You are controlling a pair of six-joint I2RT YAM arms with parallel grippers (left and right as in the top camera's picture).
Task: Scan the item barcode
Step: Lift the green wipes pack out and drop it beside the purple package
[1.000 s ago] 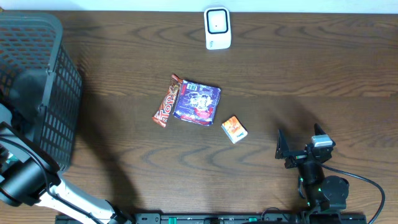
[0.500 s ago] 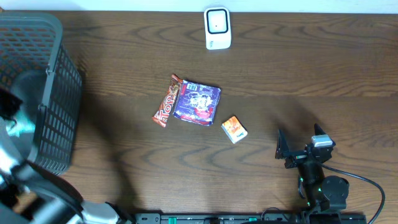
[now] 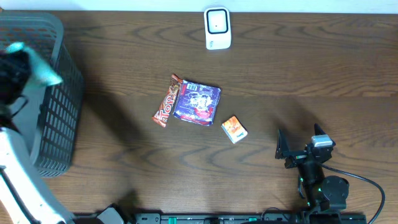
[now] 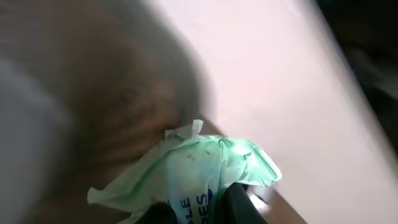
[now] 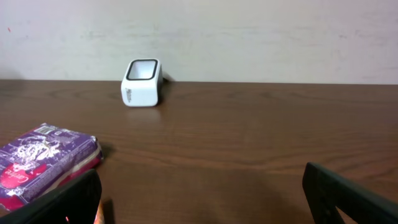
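Up comes the green packet [image 3: 43, 68], which half a second ago was low at the table's left edge and now hangs in the air above the grey mesh basket [image 3: 59, 118] at the far left. The left gripper [image 3: 15, 71] has it pinched tight, and the wrist view shows dark fingertips [image 4: 239, 202] clamped on its lower edge. Blue print runs up the wrapper there, and only the letters "LE" and "ES" can be read; the rest is hidden or smeared. From above, the packet sticks out of the jaws to the right, towards the middle of the table, though it is blurred. In the wrist view its long axis runs across the picture, crimped seam uppermost.

Out on the dark wood-grain table [image 3: 311, 68] lies a brown chocolate bar [image 3: 166, 101] reading "TOP". It is touching a purple packet [image 3: 198, 102], and a small orange box [image 3: 234, 129] sits just beside them. The white scanner [image 3: 217, 28] stands at the far edge, before a pale wall [image 5: 249, 31]. The right gripper [image 3: 300, 140] rests near the front edge, jaws spread wide and holding nothing
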